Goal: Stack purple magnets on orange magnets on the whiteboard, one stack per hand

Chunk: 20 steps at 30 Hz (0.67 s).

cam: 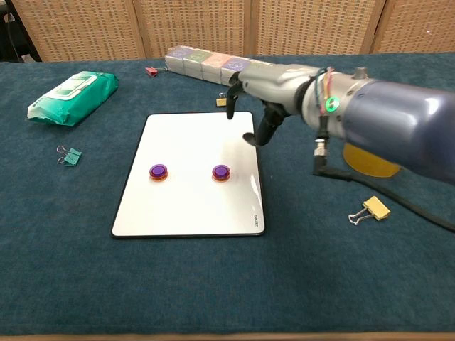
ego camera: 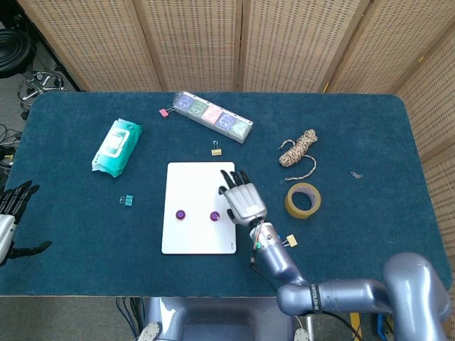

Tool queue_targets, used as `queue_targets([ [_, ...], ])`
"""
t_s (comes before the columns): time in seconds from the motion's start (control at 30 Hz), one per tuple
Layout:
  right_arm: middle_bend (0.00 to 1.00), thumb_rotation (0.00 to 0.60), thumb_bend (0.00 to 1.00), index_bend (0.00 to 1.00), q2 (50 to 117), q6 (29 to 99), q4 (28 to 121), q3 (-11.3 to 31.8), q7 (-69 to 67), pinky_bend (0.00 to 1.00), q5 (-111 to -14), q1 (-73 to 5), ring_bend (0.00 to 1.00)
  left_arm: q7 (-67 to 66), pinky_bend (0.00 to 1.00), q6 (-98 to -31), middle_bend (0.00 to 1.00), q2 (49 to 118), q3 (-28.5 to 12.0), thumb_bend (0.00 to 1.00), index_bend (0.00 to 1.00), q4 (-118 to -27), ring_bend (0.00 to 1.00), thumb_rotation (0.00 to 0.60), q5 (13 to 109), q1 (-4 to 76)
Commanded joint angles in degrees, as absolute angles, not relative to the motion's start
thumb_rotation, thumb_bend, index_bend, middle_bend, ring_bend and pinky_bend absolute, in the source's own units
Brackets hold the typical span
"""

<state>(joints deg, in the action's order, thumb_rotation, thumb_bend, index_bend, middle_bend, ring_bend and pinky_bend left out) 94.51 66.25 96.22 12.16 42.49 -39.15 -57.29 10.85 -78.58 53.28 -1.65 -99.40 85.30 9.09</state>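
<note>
the worktop is deep teal-blue. the whiteboard is white with a thin dark edge. each stack shows a purple magnet over an orange magnet. the wipes pack is green and white, the tape roll tan.

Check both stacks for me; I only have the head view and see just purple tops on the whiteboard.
Observer: The chest view shows the left orange magnet peeking out under the left purple magnet, and the right orange magnet under the right purple magnet.
Operator: Confirm the right hand is off the board.
Observer: In the chest view the right hand hangs above the far right edge of the whiteboard, fingers apart, holding nothing and touching neither stack.
</note>
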Motion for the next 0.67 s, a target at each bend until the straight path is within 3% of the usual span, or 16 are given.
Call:
queue_targets([
  [0.03,0.0,0.6,0.25,0.19,87.08,71.82,101.7,7.33,38.2,0.0,-47.17,-50.8,0.0,10.25,0.0,-78.74,0.0,53.73,-1.42,0.07,0.0,-99.51,0.0,0.6,85.48,8.9],
  [0.1,0.0,0.6,0.07,0.15,81.98,74.74,103.72,4.18,35.09,0.0,-50.91,-46.29,0.0,9.59,0.0,-78.76,0.0,54.72,-1.17,0.07,0.0,-99.38,0.0,0.6,85.66,8.79],
  [0.17,0.0,0.6,0.01,0.1,78.15,76.55,104.17,1.3,31.61,0.0,-55.35,-42.7,0.0,8.66,0.0,-79.54,0.0,55.88,-1.05,0.07,0.0,-98.74,0.0,0.6,86.47,8.6],
  [0.3,0.0,0.6,0.0,0.01,73.22,81.41,100.92,-4.23,26.59,0.0,-64.52,-36.13,0.0,6.76,0.0,-82.05,0.0,58.15,-1.28,0.07,0.0,-97.06,0.0,0.6,86.68,7.55],
  [0.4,0.0,0.6,0.0,0.0,71.24,86.33,96.2,-7.44,22.64,0.0,-69.92,-30.61,0.0,6.29,0.0,-83.18,0.0,59.31,-1.47,0.07,0.0,-96.07,0.0,0.6,85.84,6.73],
  [0.67,0.0,0.6,0.0,0.0,68.55,92.33,89.19,-9.23,9.65,0.0,-73.95,-19.68,0.0,6.41,0.0,-83.64,0.0,60.49,-1.13,0.07,0.0,-92.92,0.0,0.6,85.39,5.81],
])
